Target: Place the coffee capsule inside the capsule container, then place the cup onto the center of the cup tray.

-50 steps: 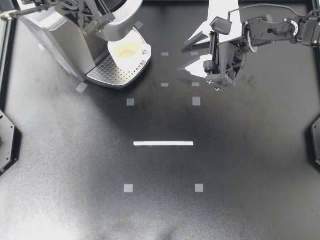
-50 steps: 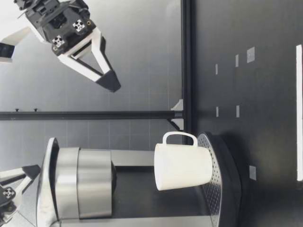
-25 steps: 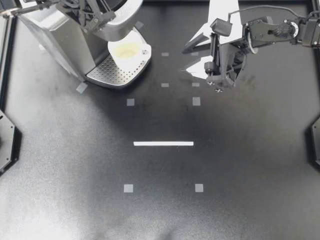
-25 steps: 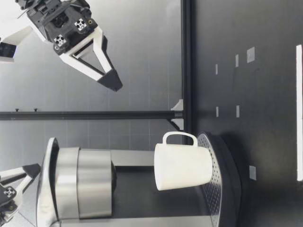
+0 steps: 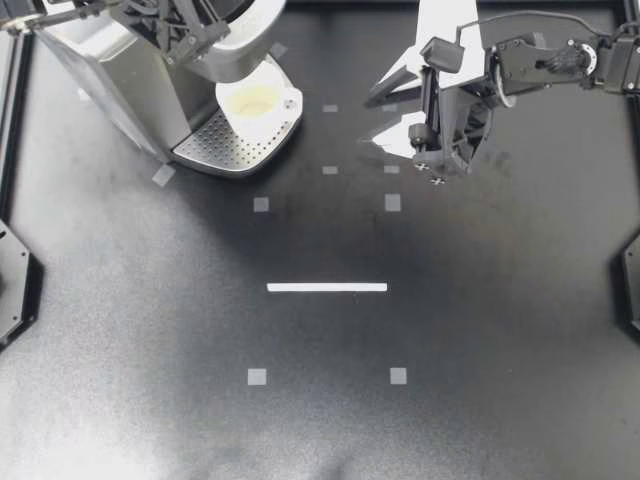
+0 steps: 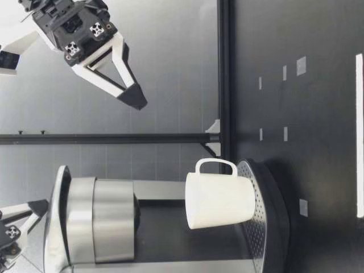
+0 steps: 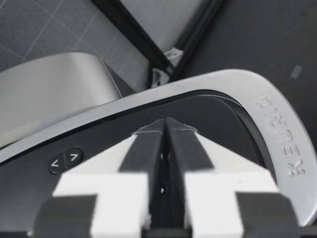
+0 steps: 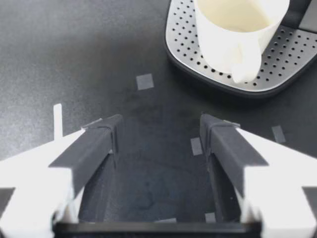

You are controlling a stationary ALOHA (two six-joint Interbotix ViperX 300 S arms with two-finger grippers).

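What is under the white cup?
The cup stands on the perforated cup tray of the coffee machine. The part of the tray directly beneath the cup is covered.

A dark table (image 5: pixel 480 330) carries a silver coffee machine (image 5: pixel 130 80) at its far left corner. A white tape strip (image 5: pixel 327 287) lies near the middle, small grey tape squares (image 5: pixel 257 377) around it.

cup (image 5: pixel 256 101) white | cup tray (image 5: pixel 225 146) silver, dotted holes | table (image 5: pixel 320 420) black, possibly speckled

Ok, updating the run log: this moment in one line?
left gripper: shut, above coffee machine | right gripper: open, empty | cup: upright on cup tray | capsule: unseen
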